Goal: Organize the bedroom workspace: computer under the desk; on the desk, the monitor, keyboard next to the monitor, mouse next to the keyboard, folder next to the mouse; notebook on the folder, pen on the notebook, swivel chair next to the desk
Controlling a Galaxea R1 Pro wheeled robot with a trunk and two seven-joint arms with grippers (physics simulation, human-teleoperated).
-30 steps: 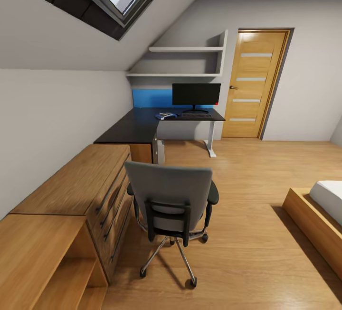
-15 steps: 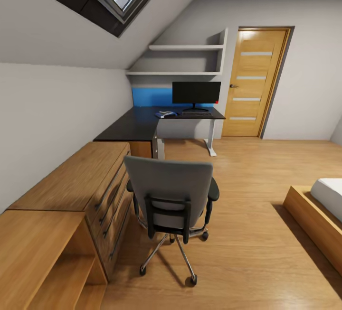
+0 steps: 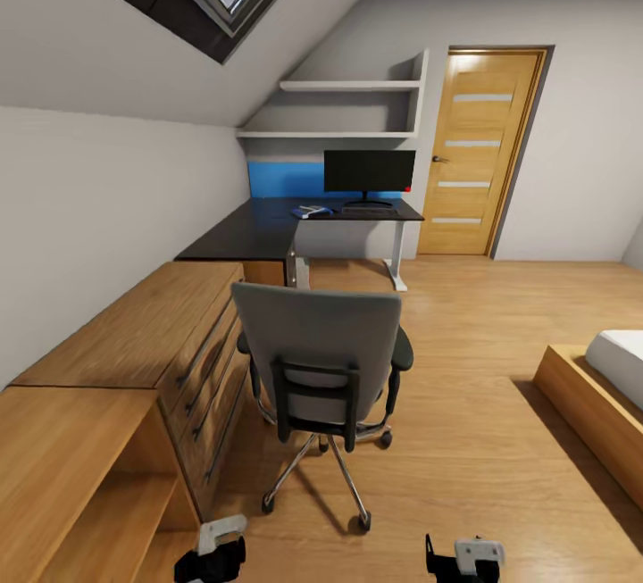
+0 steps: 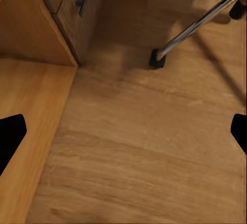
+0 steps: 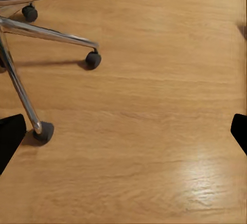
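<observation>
The swivel chair point(image 3: 321, 387) stands mid-frame, well apart from the far surface point(image 3: 268, 230); it should roll easily, pushed by its stiff backrest, with both empty pincers spread wide.

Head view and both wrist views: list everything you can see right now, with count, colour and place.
swivel chair: 1, grey with black frame, on the floor beside the chest of drawers, back toward the camera
desk: 1, glossy black, far corner
monitor: 1, black, on the desk
keyboard: 1, dark, in front of the monitor
folder: 1, blue, on the desk left of the keyboard
chest of drawers: 1, light wood, left wall
door: 1, wooden, shut
bed: 1, wooden frame, right edge
left end effector: open, empty
right end effector: open, empty
</observation>
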